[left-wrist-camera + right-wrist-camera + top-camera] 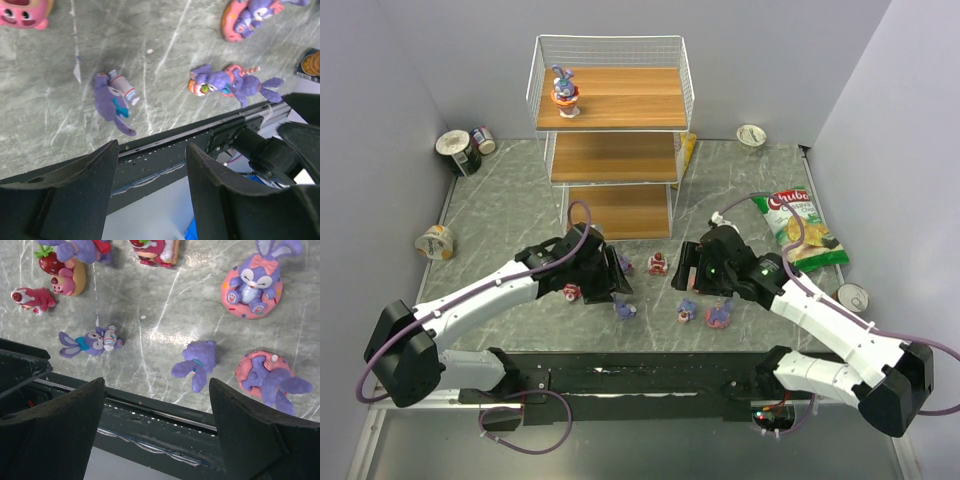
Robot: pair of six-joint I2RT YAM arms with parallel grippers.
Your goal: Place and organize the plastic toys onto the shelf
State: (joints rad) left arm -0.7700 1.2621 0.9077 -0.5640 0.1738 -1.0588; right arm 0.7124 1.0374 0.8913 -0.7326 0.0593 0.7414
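Here, one bunny [565,92] stands on the shelf's [630,100] top board, at its left end. The other toys [658,263] lie scattered on the surface [510,200] in front of the shelf. The left jaws stand apart, holding nothing, above a toppled purple figure [112,100]. The right jaws gape wide, also empty, over several more toys.

Top view high behind the near edge, angled down across the whole surface [520,200] to the shelf [610,95] at the far wall, each wrist view close, looking down past its own jaws, both sharing one lying purple bunny [112,100] by that edge.
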